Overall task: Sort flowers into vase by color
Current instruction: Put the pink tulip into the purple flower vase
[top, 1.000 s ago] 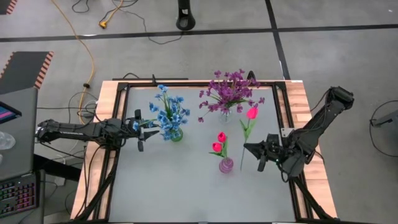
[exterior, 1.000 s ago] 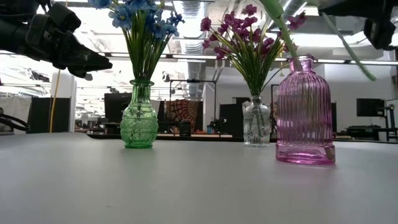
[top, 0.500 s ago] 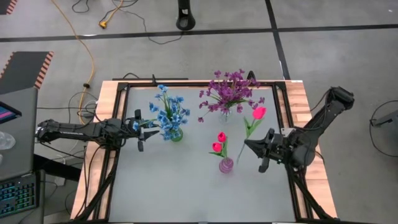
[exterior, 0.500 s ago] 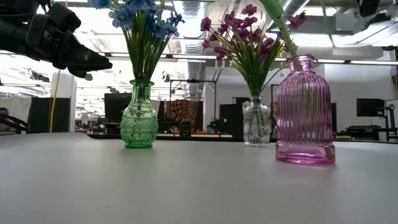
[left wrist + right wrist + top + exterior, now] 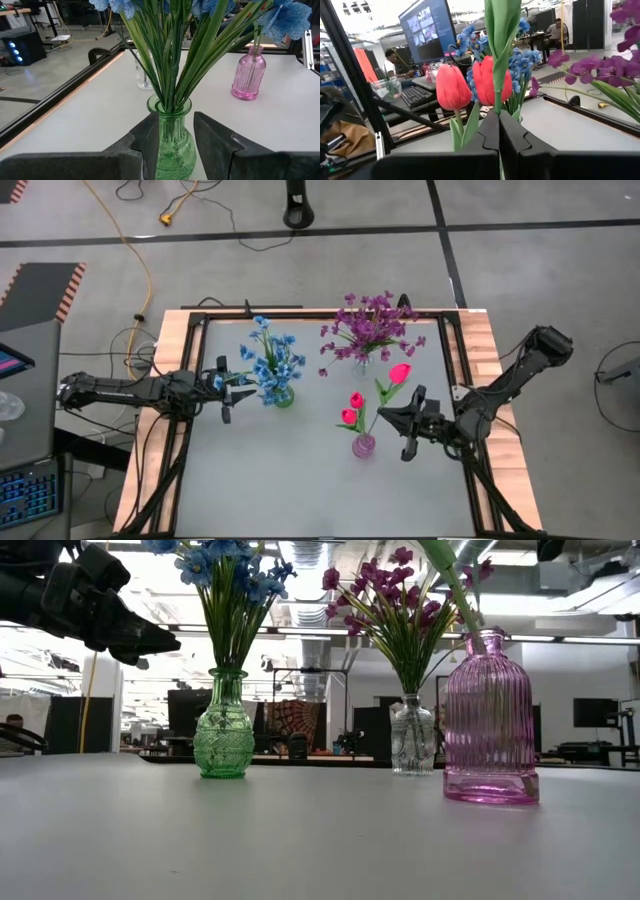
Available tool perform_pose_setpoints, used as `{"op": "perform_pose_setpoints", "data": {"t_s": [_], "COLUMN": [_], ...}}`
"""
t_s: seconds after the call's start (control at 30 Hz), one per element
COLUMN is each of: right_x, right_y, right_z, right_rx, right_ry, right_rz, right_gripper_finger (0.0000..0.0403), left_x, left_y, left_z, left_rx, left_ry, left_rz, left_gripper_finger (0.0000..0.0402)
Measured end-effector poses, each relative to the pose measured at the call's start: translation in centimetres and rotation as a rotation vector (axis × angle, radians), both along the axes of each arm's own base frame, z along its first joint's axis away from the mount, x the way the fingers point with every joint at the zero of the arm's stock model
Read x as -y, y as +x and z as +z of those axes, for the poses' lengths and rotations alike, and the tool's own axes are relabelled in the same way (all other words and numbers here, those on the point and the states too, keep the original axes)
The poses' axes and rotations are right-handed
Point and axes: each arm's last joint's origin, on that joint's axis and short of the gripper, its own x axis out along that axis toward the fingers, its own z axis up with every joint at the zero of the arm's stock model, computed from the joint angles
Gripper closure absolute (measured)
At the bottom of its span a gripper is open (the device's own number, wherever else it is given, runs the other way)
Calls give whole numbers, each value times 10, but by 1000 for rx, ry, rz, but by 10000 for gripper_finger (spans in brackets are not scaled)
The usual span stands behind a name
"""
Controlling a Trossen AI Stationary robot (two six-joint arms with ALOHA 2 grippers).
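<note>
Both arms are dark, almost black throughout, built of slender tubular links joined by bulkier rounded joint housings, and the left arm (image 5: 130,390) shows thin black cables trailing from its base end. The right arm (image 5: 510,380) has the same matte black finish, with a thick rounded elbow housing and a boxier wrist block where a small pale patch shows (too small to read as a label or a fitting). Each arm ends in two flat, dark jaws with stepped, angular inner edges, set on a broad black crossbar, their surfaces plain and unmarked.
</note>
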Motion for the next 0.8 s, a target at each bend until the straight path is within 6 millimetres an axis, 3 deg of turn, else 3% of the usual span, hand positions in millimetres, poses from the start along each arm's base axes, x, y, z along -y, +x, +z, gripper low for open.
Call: {"op": "perform_pose_setpoints", "data": {"t_s": [0.8], "right_x": [-3], "right_y": [3], "right_z": [-13], "right_rx": [-94], "right_ry": [-84], "right_rz": [24], "right_gripper_finger": [375], "left_x": [0], "left_y": [0], "left_z": [0], "left_rx": [0], "left_ry": [0], "left_rz": [0], "left_gripper_finger": [291]}}
